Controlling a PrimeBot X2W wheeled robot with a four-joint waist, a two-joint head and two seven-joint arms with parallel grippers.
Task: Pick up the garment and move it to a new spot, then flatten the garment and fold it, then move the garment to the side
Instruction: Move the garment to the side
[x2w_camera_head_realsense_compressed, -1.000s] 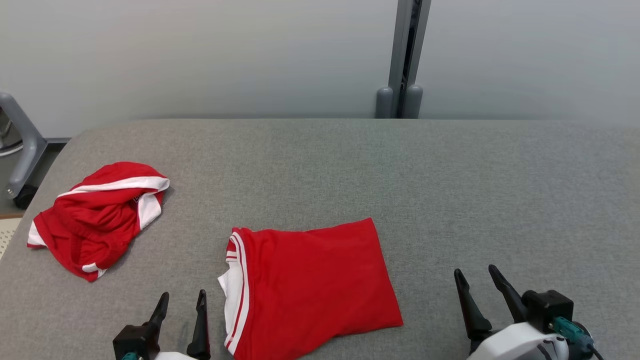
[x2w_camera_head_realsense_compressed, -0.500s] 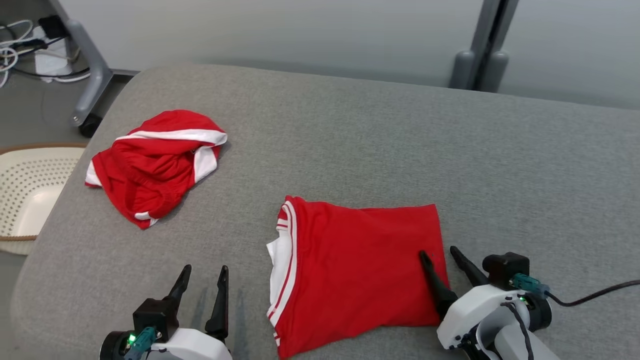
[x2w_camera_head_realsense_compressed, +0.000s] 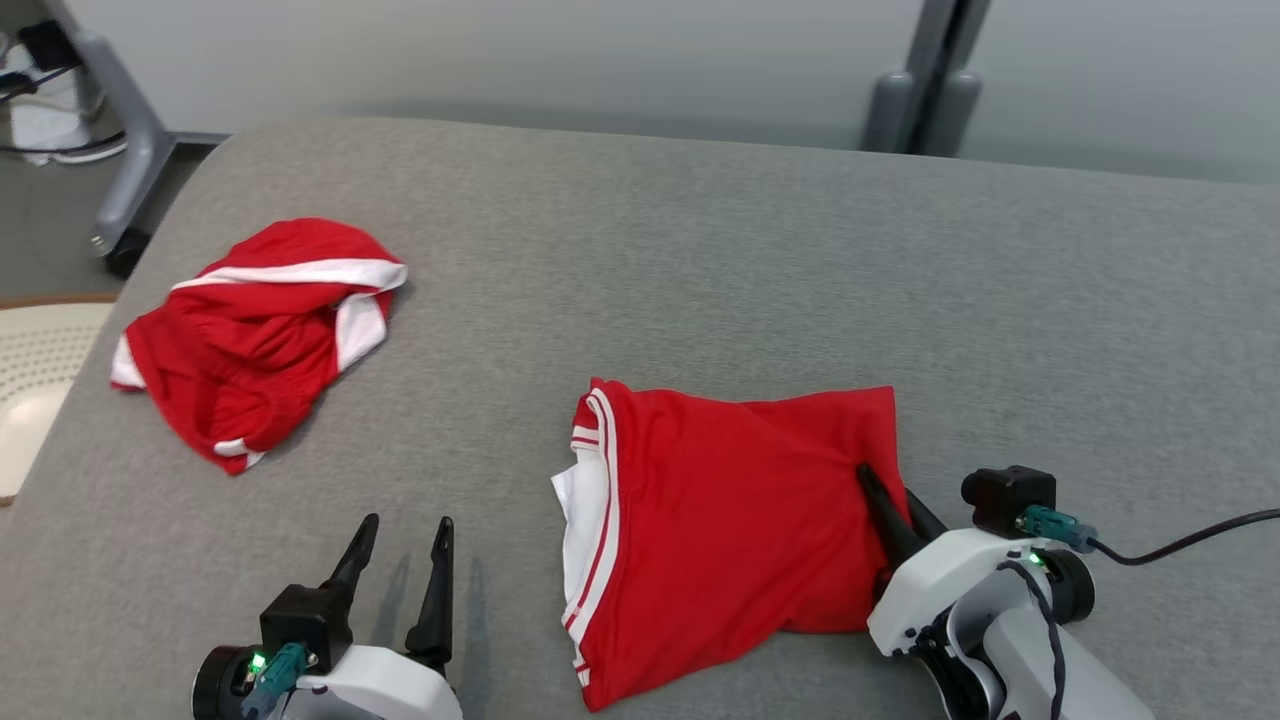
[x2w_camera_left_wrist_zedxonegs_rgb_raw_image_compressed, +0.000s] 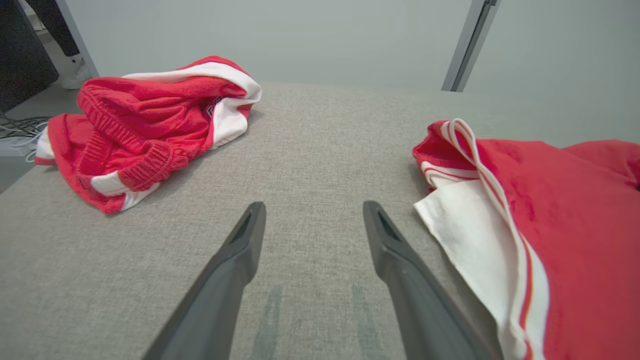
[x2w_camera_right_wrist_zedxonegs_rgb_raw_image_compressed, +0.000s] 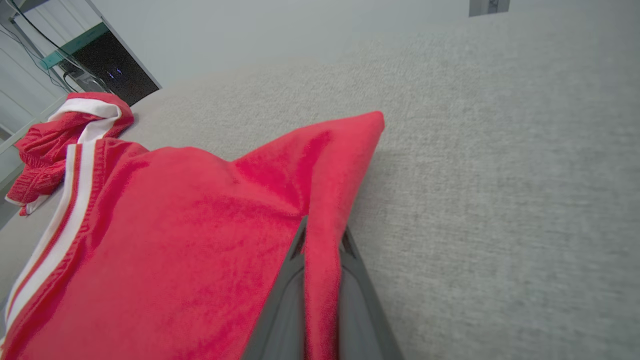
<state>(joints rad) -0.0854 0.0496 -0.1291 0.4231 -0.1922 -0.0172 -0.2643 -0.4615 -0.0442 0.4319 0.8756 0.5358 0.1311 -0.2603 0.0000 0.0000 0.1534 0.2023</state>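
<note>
I have my right claw (x2w_camera_head_realsense_compressed: 888, 487) pinched onto the right edge of the folded garment (x2w_camera_head_realsense_compressed: 730, 520), lying near centre on the counter (x2w_camera_head_realsense_compressed: 700, 250), so folding looks done and only the move aside is left, while my left claw (x2w_camera_head_realsense_compressed: 408, 522) hangs wide and empty.

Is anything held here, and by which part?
The right gripper pinches the folded red garment by its right edge; the left gripper is open and empty.
</note>
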